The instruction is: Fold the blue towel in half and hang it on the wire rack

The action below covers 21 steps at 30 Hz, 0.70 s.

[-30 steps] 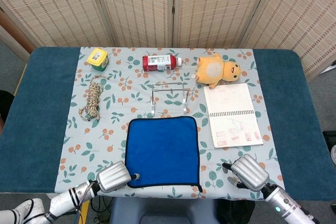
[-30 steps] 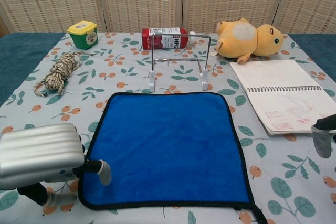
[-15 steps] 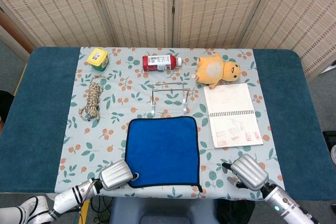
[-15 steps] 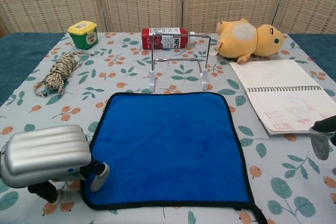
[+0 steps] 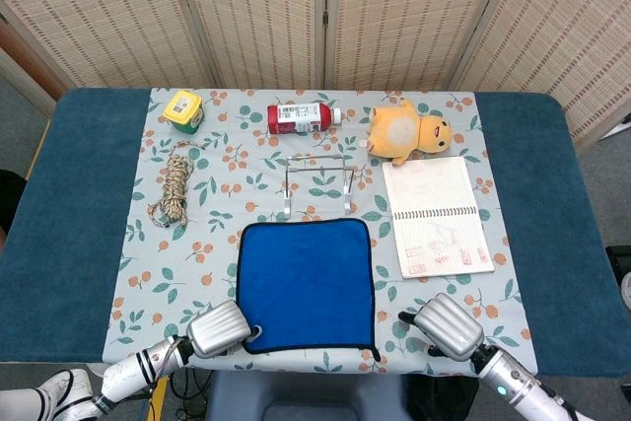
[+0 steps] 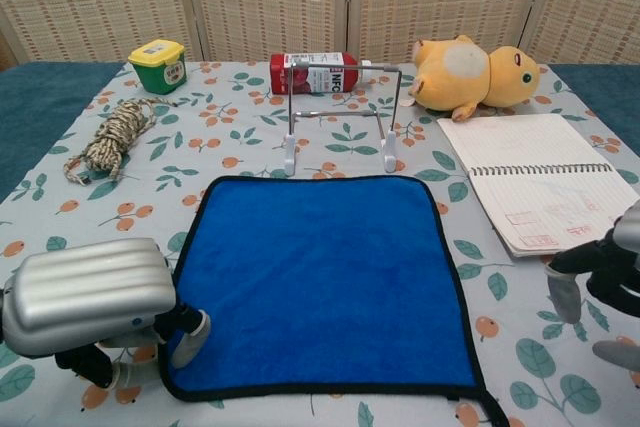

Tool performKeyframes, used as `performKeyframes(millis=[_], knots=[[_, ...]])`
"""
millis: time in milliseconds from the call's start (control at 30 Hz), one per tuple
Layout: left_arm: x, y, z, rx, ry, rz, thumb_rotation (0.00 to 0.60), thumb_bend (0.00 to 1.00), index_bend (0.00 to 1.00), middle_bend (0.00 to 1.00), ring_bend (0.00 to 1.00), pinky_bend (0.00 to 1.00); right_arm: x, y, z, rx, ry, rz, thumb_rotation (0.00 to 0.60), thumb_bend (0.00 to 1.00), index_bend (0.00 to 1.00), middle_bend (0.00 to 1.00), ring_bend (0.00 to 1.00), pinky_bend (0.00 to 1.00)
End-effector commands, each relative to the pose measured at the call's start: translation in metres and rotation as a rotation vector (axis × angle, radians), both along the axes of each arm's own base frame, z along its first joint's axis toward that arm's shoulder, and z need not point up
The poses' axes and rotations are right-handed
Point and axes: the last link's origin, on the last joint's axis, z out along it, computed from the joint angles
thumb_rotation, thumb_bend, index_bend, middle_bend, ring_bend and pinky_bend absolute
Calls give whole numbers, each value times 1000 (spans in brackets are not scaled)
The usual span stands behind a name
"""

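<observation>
The blue towel [image 5: 307,285] [image 6: 325,280] lies flat and unfolded on the flowered cloth, near the front edge. Behind it stands the wire rack [image 5: 317,182] [image 6: 340,113], upright and bare. My left hand [image 5: 217,328] [image 6: 92,295] is at the towel's near left corner, a fingertip [image 6: 189,333] touching the black hem; whether it grips the hem cannot be told. My right hand [image 5: 446,326] [image 6: 600,282] hovers over the cloth to the right of the towel's near right corner, fingers apart, holding nothing.
A spiral notebook [image 5: 437,215] lies open right of the towel. Along the back are a yellow plush toy [image 5: 408,132], a red bottle on its side [image 5: 302,117] and a yellow-lidded green tub [image 5: 183,109]. A coiled rope [image 5: 174,185] lies at the left.
My right hand has moved left toward the towel's near right corner. My left hand has stayed at the near left corner.
</observation>
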Motion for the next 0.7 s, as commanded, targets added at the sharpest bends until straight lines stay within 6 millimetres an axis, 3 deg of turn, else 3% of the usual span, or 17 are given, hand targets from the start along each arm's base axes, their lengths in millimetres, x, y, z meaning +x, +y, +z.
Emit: performKeyframes(millis=[33, 700], knots=[[1, 0, 0, -2, -3, 1, 600, 446, 587, 935, 880, 947, 4, 1, -9, 3, 1, 40, 600, 197, 491, 886, 826, 923], [5, -3, -1, -12, -17, 5, 600, 446, 587, 935, 880, 947, 20, -9, -54, 31, 1, 120, 600, 163, 492, 888, 828, 923]])
